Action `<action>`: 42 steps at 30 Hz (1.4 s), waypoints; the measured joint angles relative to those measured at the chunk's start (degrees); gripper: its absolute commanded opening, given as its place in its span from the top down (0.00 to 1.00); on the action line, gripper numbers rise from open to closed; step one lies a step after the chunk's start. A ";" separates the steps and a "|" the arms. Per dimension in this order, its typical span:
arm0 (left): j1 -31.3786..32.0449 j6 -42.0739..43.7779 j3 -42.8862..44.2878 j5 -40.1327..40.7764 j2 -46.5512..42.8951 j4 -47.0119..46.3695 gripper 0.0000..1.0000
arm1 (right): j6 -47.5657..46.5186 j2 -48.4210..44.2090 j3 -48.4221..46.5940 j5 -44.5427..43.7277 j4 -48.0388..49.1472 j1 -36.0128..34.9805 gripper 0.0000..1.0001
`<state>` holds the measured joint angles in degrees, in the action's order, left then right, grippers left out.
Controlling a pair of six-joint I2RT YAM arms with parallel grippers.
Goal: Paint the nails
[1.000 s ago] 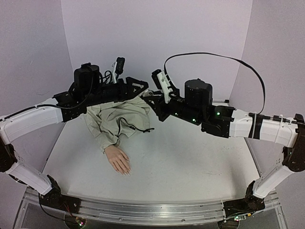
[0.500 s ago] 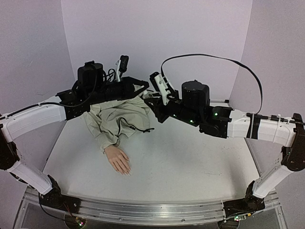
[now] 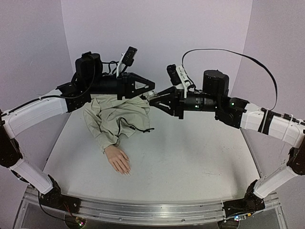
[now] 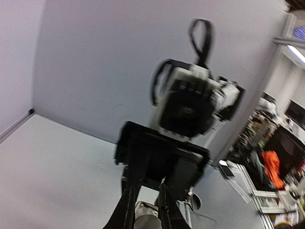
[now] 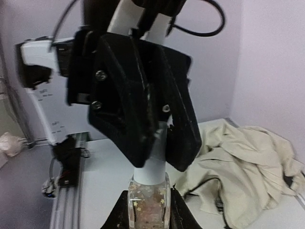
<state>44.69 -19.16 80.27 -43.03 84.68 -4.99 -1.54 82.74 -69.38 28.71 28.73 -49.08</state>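
A: Top view: left gripper [image 3: 151, 91] and right gripper [image 3: 153, 99] meet tip to tip in the air above the beige jacket [image 3: 116, 114]. The nails [image 3: 127, 171] tip the mannequin hand [image 3: 118, 159], flat on the table [image 3: 190, 152], well apart from both grippers.
B: Jaws?
A: Can't tell from above (too small). Left wrist view, blurred: its jaws are closed on a pale cap [image 4: 145, 220].
B: Right wrist?
A: This view shows the bottle [image 5: 147, 204], clear glass with glitter inside, pinched in the right gripper's jaws. The left gripper clamps the cap above it. Nails show only from the top.
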 measured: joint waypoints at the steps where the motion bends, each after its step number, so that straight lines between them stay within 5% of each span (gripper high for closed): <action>1: 0.09 1.68 0.20 -4.02 -0.11 -0.72 1.00 | 0.63 -0.44 0.04 3.89 0.02 0.42 1.00; 6: 1.77 8.33 0.28 -17.62 -0.94 -2.58 1.00 | 5.09 -1.11 0.11 22.60 0.39 0.87 1.00; 11: 2.43 10.64 0.31 -21.88 -0.74 -2.47 0.98 | 6.95 -1.44 1.55 25.97 1.68 0.50 1.00; 18: 1.36 6.78 -0.94 -18.40 -1.68 -2.08 0.30 | 4.63 -3.65 3.87 22.95 2.05 0.68 1.00; 21: -0.74 4.04 -3.61 -13.84 -4.11 -1.95 0.17 | 2.01 -4.57 4.09 18.03 1.20 0.68 1.00; 30: -2.69 -6.97 -7.98 -1.18 -6.82 -0.79 0.13 | -1.07 -2.86 4.09 -0.02 -0.94 0.66 1.00; 42: -2.69 -11.61 -7.82 1.64 -3.37 2.71 0.37 | -2.12 -0.09 3.98 -8.83 -2.38 -0.61 1.00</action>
<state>42.00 -30.76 72.44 -41.39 81.32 -2.28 -3.66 82.65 -65.41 19.88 26.35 -49.69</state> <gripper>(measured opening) 0.687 0.228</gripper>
